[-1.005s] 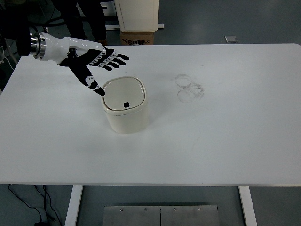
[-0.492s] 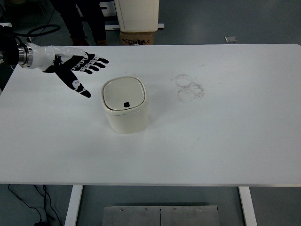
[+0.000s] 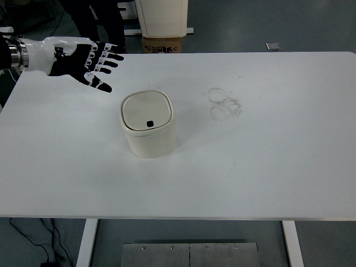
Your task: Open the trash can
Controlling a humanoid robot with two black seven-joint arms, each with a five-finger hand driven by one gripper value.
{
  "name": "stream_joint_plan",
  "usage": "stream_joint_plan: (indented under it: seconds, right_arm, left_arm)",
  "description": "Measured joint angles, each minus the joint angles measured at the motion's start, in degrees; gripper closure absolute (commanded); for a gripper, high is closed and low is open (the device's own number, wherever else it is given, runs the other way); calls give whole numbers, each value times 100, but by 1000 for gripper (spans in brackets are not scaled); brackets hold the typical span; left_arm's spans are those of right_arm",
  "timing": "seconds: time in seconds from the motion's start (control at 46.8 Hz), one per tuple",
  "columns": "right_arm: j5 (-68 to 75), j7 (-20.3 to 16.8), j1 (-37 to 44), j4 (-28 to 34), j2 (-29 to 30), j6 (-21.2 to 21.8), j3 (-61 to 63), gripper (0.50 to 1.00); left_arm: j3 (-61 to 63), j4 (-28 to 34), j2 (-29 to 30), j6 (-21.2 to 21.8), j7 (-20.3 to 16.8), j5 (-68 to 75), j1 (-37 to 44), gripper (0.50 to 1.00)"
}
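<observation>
Since a second ago our left hand (image 3: 78, 62) has pulled off the trash can (image 3: 148, 123) to its 10 o'clock, fingers (image 3: 103, 65) spread and holding nothing, can mid-bench (image 3: 267, 167) with lid (image 3: 147, 110) looking flush, so we judge opening undone.

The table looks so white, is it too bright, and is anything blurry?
Top view: the table is evenly lit and very white but not blown out, since faint ring marks still show; the trash can throws only a soft shadow to its right; the left hand and can are sharp, with no motion blur; the table's far edge bows slightly, a hint of lens distortion.
</observation>
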Motion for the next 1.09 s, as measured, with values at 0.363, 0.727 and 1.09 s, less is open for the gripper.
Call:
stream_joint_plan:
  seconds: [0.363, 0.727, 1.09]
  right_arm:
    - [1, -1, -2, -3, 0, 0, 0, 509]
    - [0, 1, -1, 1, 0, 0, 0, 509]
    - [0, 0, 0, -1, 0, 0, 0, 509]
  left_arm:
    - [1593, -18, -557, -80, 3, 849, -1151, 500]
    - [1485, -212, -1185, -694, 24, 1359, -1929, 500]
    - [1423, -357, -1515, -694, 296, 1744, -1848, 500]
